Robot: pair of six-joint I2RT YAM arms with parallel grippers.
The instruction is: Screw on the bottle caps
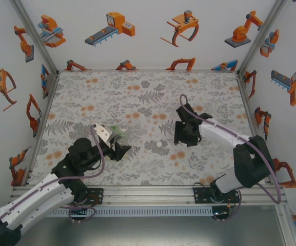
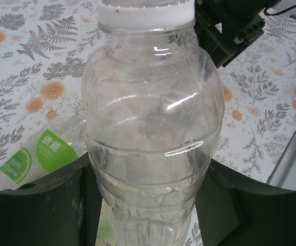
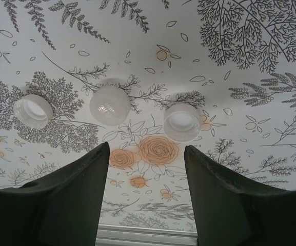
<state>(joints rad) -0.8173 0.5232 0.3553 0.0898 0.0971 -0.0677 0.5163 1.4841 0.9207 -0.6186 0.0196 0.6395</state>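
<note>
In the left wrist view my left gripper (image 2: 148,205) is shut on the body of the unlabelled clear bottle (image 2: 153,128). A white cap (image 2: 145,13) sits on the bottle's neck. A bottle with a green label (image 2: 50,148) lies on the table behind it. From above, my left gripper (image 1: 121,149) is beside that green-labelled bottle (image 1: 118,129). My right gripper (image 3: 146,148) hangs open over the table. Just beyond its fingertips lie three loose caps: the left cap (image 3: 33,110) and the right cap (image 3: 181,122) hollow side up, the middle cap (image 3: 110,105) top side up. One cap (image 1: 161,144) shows left of my right gripper (image 1: 182,134).
The floral tablecloth (image 1: 137,97) covers the whole work surface, boxed in by white walls on three sides. An aluminium rail (image 1: 148,193) runs along the near edge, where both arm bases are bolted. My right gripper's black body (image 2: 230,31) looms just behind the held bottle's cap.
</note>
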